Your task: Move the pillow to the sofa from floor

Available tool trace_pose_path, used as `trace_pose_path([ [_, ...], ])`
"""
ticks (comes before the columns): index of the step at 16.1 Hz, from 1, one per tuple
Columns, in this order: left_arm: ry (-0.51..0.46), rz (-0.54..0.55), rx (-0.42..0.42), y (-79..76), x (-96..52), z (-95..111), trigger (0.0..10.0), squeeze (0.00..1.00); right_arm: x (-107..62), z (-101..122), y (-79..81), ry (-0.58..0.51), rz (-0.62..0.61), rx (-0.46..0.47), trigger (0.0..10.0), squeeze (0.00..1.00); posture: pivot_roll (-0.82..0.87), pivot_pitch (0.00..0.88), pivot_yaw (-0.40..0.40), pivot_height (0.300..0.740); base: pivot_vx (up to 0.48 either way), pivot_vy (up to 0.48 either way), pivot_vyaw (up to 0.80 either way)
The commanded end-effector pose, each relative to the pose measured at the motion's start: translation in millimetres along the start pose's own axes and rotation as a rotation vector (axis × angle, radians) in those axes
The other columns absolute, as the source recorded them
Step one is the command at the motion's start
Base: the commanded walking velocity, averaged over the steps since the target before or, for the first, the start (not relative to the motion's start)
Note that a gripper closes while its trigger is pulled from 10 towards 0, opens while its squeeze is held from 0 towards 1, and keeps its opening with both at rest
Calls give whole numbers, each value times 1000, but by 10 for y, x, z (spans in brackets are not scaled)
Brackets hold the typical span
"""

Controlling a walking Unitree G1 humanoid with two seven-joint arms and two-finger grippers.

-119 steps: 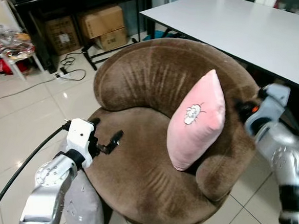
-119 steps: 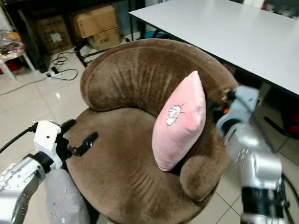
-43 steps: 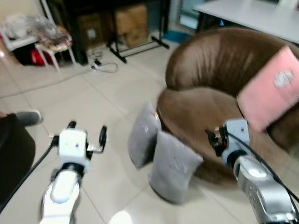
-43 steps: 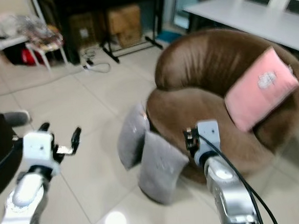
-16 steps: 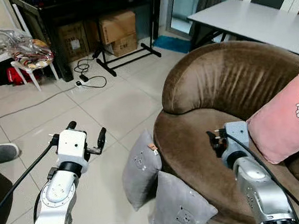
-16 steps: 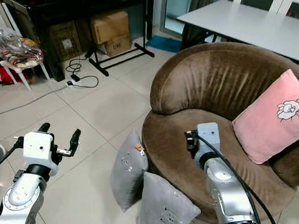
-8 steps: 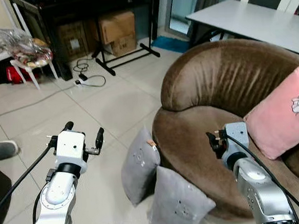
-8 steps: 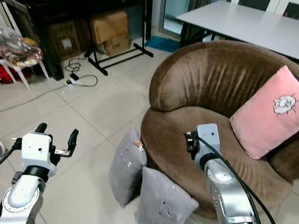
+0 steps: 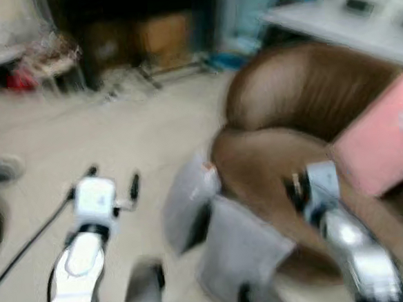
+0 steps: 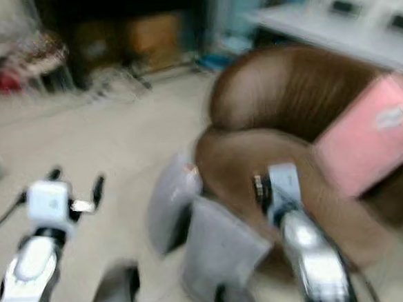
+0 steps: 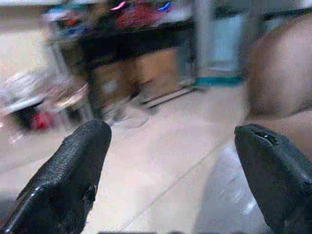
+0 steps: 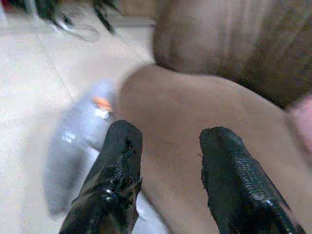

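Observation:
The picture is blurred by motion. Two grey pillows lean against the front of the brown round sofa (image 9: pixel 288 110) on the tiled floor, one upright (image 9: pixel 187 209) and one nearer me (image 9: pixel 242 250). A pink pillow (image 9: pixel 382 137) rests on the sofa's seat at the right. My left gripper (image 9: pixel 113 179) is open above bare floor, left of the grey pillows, with nothing between its fingers (image 11: pixel 73 175). My right gripper (image 12: pixel 170 185) is open over the sofa's front edge, and the upright grey pillow (image 12: pixel 78 146) lies beyond its fingers (image 12: pixel 114 180).
A black shelf with cardboard boxes (image 9: pixel 152 33) stands at the back. A white table (image 9: pixel 345 23) runs behind the sofa on the right. A small stool with bags (image 9: pixel 50 58) is at the back left. Dark blurred shapes (image 9: pixel 142 293) show at the bottom edge.
The whole picture has blurred and shifted, so the camera is moving. Both grippers keep the same open pose. The pillows lie where they were.

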State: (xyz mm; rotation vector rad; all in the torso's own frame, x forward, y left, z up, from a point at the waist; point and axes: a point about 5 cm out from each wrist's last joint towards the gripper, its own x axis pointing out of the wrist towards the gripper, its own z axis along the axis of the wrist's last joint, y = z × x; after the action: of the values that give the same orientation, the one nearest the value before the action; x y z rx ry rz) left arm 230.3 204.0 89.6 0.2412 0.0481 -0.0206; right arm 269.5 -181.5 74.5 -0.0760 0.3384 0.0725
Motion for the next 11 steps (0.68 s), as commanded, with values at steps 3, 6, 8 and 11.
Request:
trace_pose_path([
  [3,-22,4,12,-11,54,54,10000,0,9,-158,0,53,7,4,10000,0,-5,0,-93,550,0,0,0],
  [6,-26,23,18,17,61,50,10000,0,63,-198,-13,59,11,-11,10000,0,-3,0,-101,535,0,0,0],
  [8,-32,27,10,34,54,53,10000,0,91,-215,-18,64,10,-16,10000,0,-1,0,-102,535,0,0,0],
  [11,-38,33,2,55,58,58,10000,0,124,-232,-23,67,12,-21,10000,0,2,0,-103,535,255,0,0],
])
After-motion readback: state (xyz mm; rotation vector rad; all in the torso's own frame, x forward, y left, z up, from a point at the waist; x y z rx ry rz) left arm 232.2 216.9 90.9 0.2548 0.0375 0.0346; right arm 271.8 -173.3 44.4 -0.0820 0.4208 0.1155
